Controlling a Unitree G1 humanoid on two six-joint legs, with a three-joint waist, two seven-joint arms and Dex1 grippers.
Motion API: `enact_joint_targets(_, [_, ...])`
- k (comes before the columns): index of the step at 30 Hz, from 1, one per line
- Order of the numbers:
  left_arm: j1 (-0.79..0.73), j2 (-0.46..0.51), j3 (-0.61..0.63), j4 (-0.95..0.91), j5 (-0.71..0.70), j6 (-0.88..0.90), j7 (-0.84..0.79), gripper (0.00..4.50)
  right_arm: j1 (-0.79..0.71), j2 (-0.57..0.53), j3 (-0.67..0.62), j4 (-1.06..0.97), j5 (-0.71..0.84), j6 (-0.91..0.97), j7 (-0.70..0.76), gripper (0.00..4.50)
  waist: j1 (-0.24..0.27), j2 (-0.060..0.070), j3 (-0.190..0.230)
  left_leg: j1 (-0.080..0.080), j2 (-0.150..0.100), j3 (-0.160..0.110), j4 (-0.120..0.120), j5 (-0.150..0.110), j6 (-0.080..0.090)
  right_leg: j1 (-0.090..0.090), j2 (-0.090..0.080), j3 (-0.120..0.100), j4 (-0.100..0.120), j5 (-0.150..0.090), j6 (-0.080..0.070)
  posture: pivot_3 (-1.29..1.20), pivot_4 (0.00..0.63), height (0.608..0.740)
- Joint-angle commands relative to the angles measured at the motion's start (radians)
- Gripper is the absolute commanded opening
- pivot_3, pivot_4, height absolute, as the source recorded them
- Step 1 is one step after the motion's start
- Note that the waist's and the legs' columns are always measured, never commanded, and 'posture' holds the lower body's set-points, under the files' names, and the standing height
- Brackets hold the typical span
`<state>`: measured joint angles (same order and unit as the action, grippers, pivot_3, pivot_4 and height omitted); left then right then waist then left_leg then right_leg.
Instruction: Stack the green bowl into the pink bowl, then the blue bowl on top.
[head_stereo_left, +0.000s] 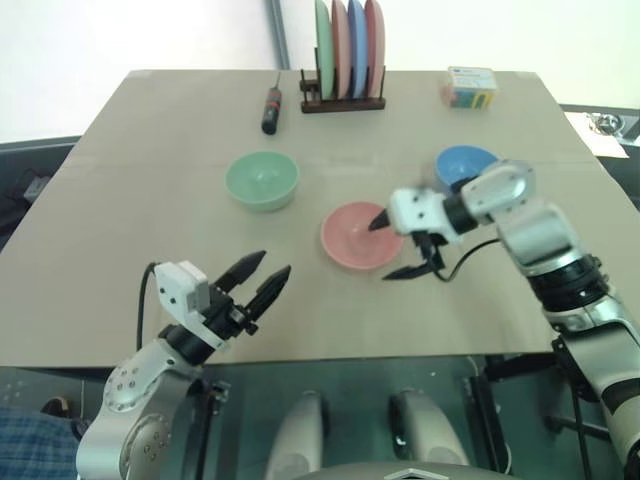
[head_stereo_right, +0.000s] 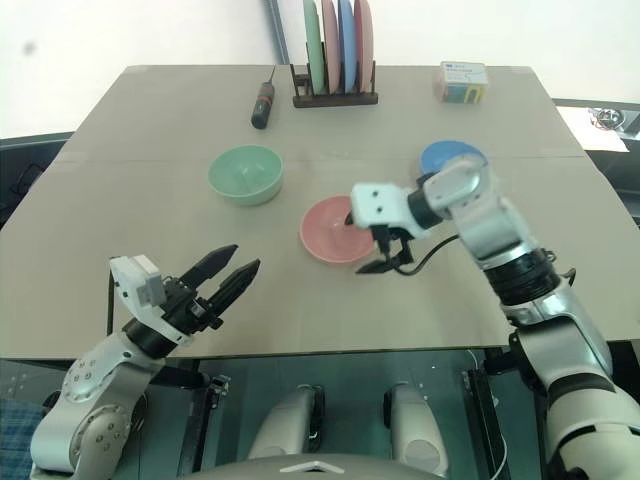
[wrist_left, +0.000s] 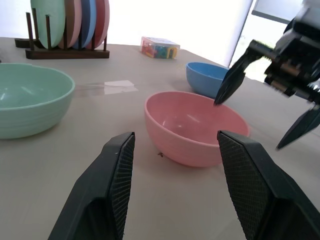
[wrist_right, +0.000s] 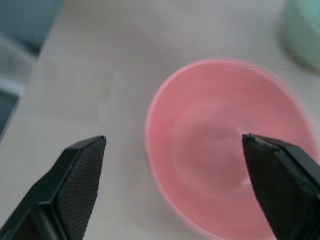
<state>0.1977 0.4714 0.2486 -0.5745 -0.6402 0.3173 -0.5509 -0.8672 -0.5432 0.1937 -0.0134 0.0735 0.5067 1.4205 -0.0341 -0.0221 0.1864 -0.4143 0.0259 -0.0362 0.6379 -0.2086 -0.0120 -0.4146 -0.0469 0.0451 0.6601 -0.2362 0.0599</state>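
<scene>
Nearest the camera, the left end effector (head_stereo_left: 262, 272) hovers over the near-left part of the worktop (head_stereo_left: 120, 200), its two black fingers parted with nothing between them, pointing toward the far right; it touches no bowl. Beyond it, near the middle of the worktop, the pink bowl (head_stereo_left: 355, 235) stands upright and holds nothing; the right end effector (head_stereo_left: 395, 247) is spread wide at the bowl's right rim, one finger (head_stereo_left: 383, 218) above the inside of the bowl and the other (head_stereo_left: 408, 270) outside it on the near-right side; the wrist view shows the rim lying between the two fingers with a gap on each side, so the bowl is released, not gripped. Left of and a little farther than the pink bowl, well apart from it, the green bowl (head_stereo_left: 262, 180) sits upright on the bare worktop; the blue bowl (head_stereo_left: 462, 165) sits farther and to the right of the pink bowl, just behind the right forearm, partly hidden by it; none of the three bowls is stacked. Along the far edge, a dark wooden rack (head_stereo_left: 343, 100) holds flat plates (head_stereo_left: 350, 48) on edge, green, pink, blue and pink; a black-handled screwdriver (head_stereo_left: 271, 106) lies to its left; a small box (head_stereo_left: 470, 87) with coloured contents stands to its right.
</scene>
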Motion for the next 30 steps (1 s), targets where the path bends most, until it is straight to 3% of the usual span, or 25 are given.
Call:
enact_joint_targets(1, [-0.085,0.048,0.021,0.005,0.035,0.055,0.063,2.79,0.059,-0.035,-0.177,-0.070,0.129,0.114,-0.082,4.45,0.005,-0.001,0.000,0.000,0.000,0.000,0.000,0.000,0.000,0.000,0.000,0.000,0.000,0.000,0.000,0.00,0.150,0.740])
enact_joint_targets(6, [-0.351,0.148,-0.062,0.165,0.116,0.155,0.059,2.79,0.244,-0.080,-0.376,-0.177,0.272,0.123,-0.167,4.45,0.022,-0.001,0.000,-0.001,-0.001,-0.002,0.001,0.000,0.000,0.001,0.000,-0.001,-0.001,0.001,0.002,0.00,0.150,0.740])
enact_joint_targets(14, [-0.722,0.224,-0.237,0.567,0.332,0.118,-0.054,2.79,0.370,-0.116,-0.464,-0.296,0.405,0.163,-0.296,4.45,0.003,0.000,0.000,-0.001,-0.001,-0.001,0.000,0.000,0.000,0.001,0.000,-0.001,0.000,0.001,0.003,0.00,0.150,0.740])
enact_joint_targets(29, [-1.080,0.154,-0.439,1.257,0.617,-0.186,-0.286,2.79,0.404,-0.188,-0.462,-0.340,0.496,0.145,-0.420,4.45,0.000,-0.001,0.000,-0.002,-0.001,0.000,0.000,0.000,0.000,0.000,0.000,0.000,-0.001,0.001,0.003,0.00,0.150,0.740])
enact_joint_targets(30, [-1.095,0.146,-0.439,1.290,0.623,-0.201,-0.293,2.54,0.406,-0.192,-0.459,-0.341,0.498,0.142,-0.422,4.48,0.000,-0.001,0.001,-0.002,-0.001,0.000,0.000,0.000,0.000,0.000,0.000,0.000,-0.001,0.001,0.003,0.00,0.150,0.740])
